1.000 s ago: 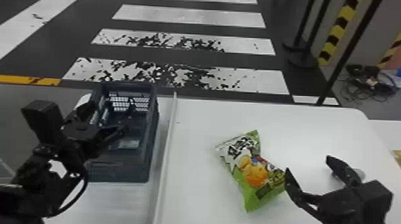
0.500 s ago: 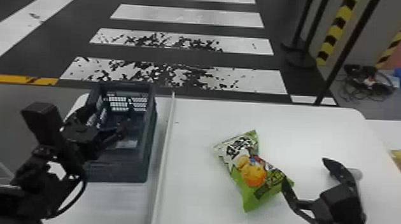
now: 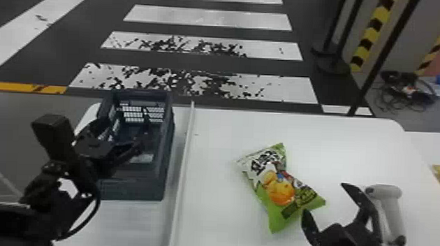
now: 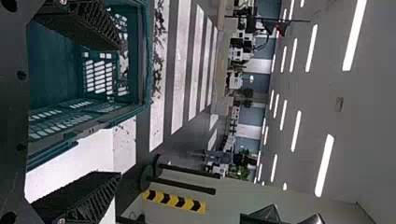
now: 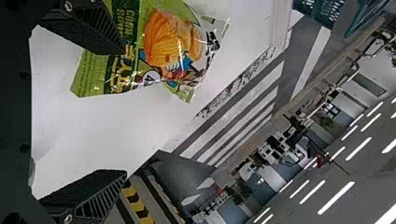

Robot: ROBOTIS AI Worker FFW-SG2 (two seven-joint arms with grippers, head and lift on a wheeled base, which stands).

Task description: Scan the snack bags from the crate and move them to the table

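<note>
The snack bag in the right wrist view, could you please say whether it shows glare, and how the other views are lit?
Right wrist view: white glints on the snack bag; left wrist view: bright ceiling lights; head view: the crate dark against the bright white table.

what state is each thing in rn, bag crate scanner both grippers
bag: closed, plump, lying on the table, not gripped
crate: upright, open-topped
scanner: lying on the table, not held
left gripper: open, nothing held
right gripper: open, nothing held
</note>
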